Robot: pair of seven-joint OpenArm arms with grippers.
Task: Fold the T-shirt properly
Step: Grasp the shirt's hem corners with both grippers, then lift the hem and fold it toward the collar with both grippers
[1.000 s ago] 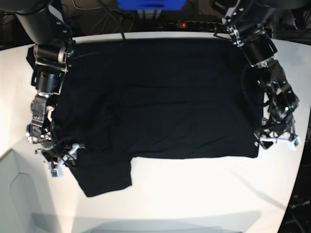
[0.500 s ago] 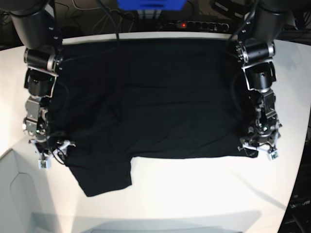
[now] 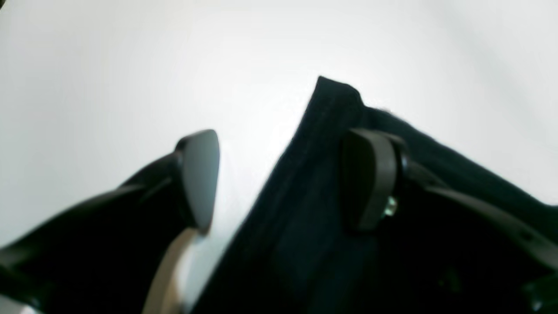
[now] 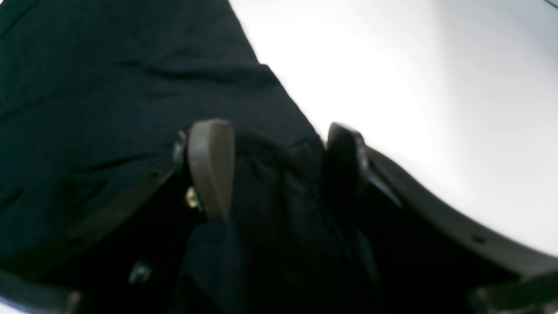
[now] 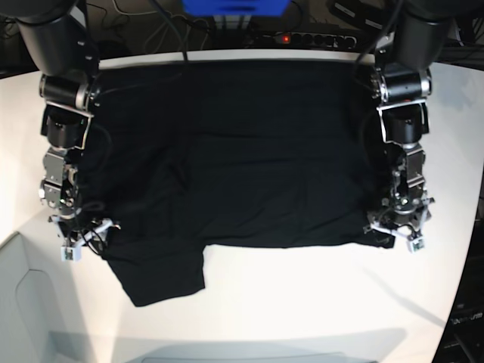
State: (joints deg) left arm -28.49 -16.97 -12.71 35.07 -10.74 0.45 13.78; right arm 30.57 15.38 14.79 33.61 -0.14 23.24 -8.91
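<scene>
The black T-shirt (image 5: 242, 151) lies spread flat on the white table (image 5: 302, 302); no print shows. One sleeve (image 5: 162, 276) sticks out toward the front left. My left gripper (image 5: 398, 236) is at the shirt's front right corner. In the left wrist view this gripper (image 3: 283, 179) is open, with the shirt corner (image 3: 331, 104) between the fingers, close to the right one. My right gripper (image 5: 82, 240) is at the shirt's left edge, beside the sleeve. In the right wrist view it (image 4: 279, 165) is open, straddling bunched black fabric (image 4: 270, 174).
A power strip (image 5: 310, 38) with cables and a blue object (image 5: 234, 6) lie beyond the table's back edge. Bare white table lies in front of the shirt and along both sides. The table's front left edge (image 5: 23, 242) is close to my right gripper.
My left arm swung inward, my right slightly outward, and both straightened up. My left gripper moved from outside the shirt's right edge onto its front corner. My right gripper shifted slightly left and back at the left edge.
</scene>
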